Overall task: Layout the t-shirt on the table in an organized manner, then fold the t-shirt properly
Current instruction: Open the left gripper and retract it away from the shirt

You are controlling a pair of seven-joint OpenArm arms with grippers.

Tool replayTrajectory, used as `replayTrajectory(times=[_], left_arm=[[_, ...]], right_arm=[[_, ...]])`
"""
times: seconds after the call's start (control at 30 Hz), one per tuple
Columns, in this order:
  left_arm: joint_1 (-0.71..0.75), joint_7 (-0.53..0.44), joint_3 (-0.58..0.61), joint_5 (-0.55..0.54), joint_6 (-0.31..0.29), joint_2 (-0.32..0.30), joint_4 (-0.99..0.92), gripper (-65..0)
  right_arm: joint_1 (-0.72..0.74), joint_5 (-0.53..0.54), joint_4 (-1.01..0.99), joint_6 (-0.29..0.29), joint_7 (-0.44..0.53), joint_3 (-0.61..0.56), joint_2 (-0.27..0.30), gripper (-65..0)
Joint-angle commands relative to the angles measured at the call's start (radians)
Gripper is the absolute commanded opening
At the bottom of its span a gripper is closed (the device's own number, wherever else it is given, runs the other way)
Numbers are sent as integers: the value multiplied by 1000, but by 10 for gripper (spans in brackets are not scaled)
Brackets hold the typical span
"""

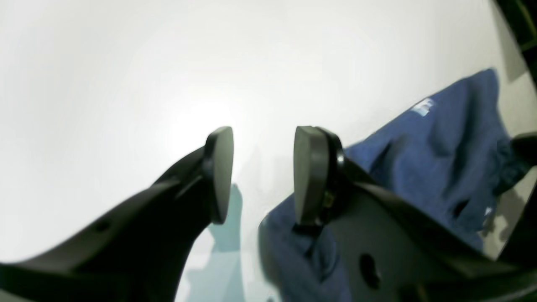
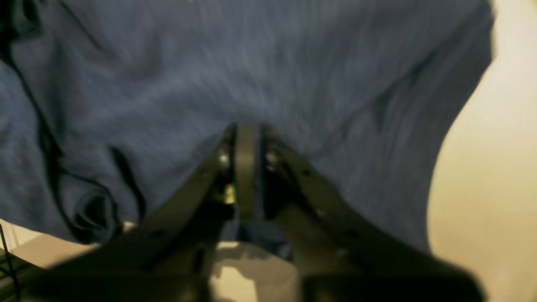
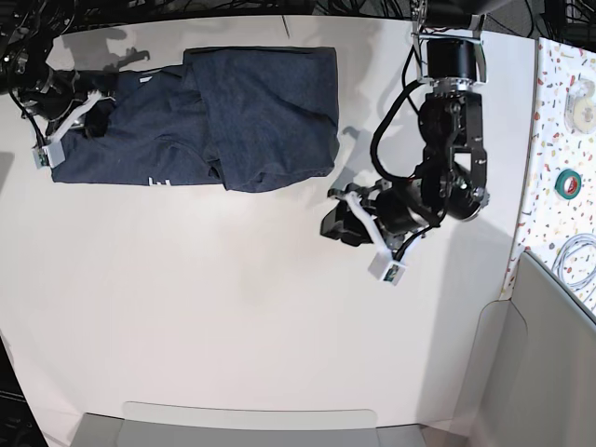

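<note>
The dark navy t-shirt (image 3: 261,112) lies rumpled and partly folded over itself at the far left of the white table (image 3: 233,307), a bit of white lettering showing at its near edge. My right gripper (image 3: 101,101) is at the shirt's left end. In the right wrist view its fingertips (image 2: 247,138) are pressed together, with nothing between them and the t-shirt (image 2: 251,63) lying on the table beyond. My left gripper (image 3: 333,214) sits just off the shirt's right corner. In the left wrist view it (image 1: 264,174) stands open and holds nothing, the t-shirt (image 1: 440,159) lying to its right on the table (image 1: 105,84).
A speckled strip (image 3: 563,140) runs along the right edge, carrying a green tape roll (image 3: 570,182), a white roll (image 3: 582,93) and a coiled cable (image 3: 577,261). A grey panel (image 3: 540,372) stands at the near right corner. Dark cables hang along the far edge.
</note>
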Motion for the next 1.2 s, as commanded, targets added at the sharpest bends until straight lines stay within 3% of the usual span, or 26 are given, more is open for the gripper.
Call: replayTrajectory(times=[0.0,0.1,0.2,0.33,0.47,0.63,0.8,1.0,1.17], left_arm=[[-10,-18,-2,-15,-5,0,31,-417],[23,-18,-2,-15,-5,-3,41,-417],[50,-20,-4,-16,-5,-34,44,-417],[84,-20,-5,-18,-5,-57,48,-417],[101,-40,-5,-16,-5,-57,48,-417],[148,-84,-2,-15,-5,-67,48,-417],[168,-84,-2,-18,-5,-67,48,-417],[168,-84,-4,-18,-5,-69,48,-417],[168,-84,-4,-18,-5,-67,48,-417]], right_arm=[[2,15,30,2,9,8,18,-552],[2,64,38,19,11,25,68,-402],[2,142,36,108,11,82,102,-263],[7,234,-90,110,8,212,139,-140],[18,337,-347,110,8,242,185,-127],[84,418,-575,110,-45,242,197,-126],[130,409,-665,110,-45,242,200,-125],[170,277,-671,110,-45,237,182,-126],[170,262,-667,110,-45,142,150,-126]])
